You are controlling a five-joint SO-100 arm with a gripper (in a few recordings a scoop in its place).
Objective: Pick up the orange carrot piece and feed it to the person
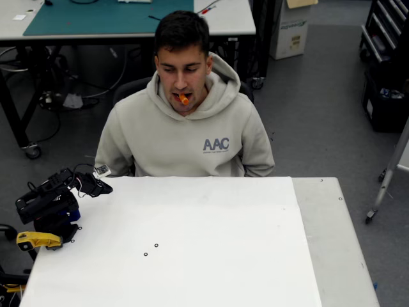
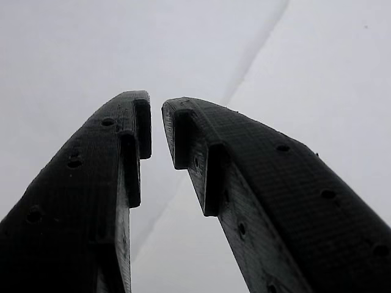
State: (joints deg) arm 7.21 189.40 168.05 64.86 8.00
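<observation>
Carrot (image 1: 184, 99) sits in the mouth of the person (image 1: 185, 128), who is seated behind the white bench (image 1: 192, 256); so the feeding looks done, judging by how things lie; arm folded at the bench's left edge in the overhead view, jaws (image 1: 102, 188) well apart from the person; in the wrist view the jaws (image 2: 156, 131) stand slightly apart with a narrow gap and hold nothing; little seems left beyond resting the arm.
</observation>
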